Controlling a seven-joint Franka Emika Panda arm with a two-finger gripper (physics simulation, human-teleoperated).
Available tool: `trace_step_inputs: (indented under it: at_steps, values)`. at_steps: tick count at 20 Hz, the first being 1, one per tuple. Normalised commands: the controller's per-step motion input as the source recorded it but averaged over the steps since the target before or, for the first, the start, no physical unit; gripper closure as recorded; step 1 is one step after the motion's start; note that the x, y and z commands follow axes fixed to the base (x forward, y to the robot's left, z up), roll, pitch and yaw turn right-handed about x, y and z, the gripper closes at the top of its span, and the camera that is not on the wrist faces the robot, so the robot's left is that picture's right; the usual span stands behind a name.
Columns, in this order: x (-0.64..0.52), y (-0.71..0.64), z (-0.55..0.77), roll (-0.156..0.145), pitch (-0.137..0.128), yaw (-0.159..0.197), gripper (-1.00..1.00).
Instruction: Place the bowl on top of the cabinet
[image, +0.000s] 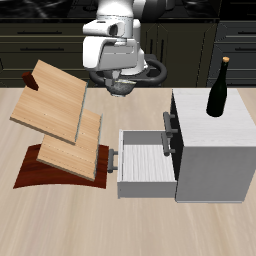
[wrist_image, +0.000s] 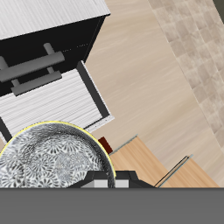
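Risking collision: bowl (wrist_image: 51, 156) is carried in closed tool (image: 121, 84); bottle (image: 218, 90) occupying cabinet (image: 205, 150) top may be toppled during placement.

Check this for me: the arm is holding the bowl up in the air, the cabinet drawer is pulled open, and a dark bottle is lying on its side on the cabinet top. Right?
Not quite. The dark bottle stands upright on the cabinet top, as the exterior view shows. The rest holds: the bowl is up at the pincer, and the drawer is pulled open.
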Motion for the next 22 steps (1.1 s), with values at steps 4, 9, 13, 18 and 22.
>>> trace_step_inputs:
  at_steps: [4, 9, 13, 18, 22]
  values:
    - [-0.09, 0.26, 0.37, 0.002, -0.038, -0.044, 1.0]
    - [-0.04, 0.09, 0.19, -0.009, 0.012, -0.086, 1.0]
    - [-0.08, 0.08, 0.16, -0.028, 0.095, -0.252, 1.0]
    - [-0.21, 0.09, 0.27, -0.019, 0.092, -0.338, 1.0]
    - [-0.24, 0.15, 0.38, -0.006, 0.004, -0.309, 1.0]
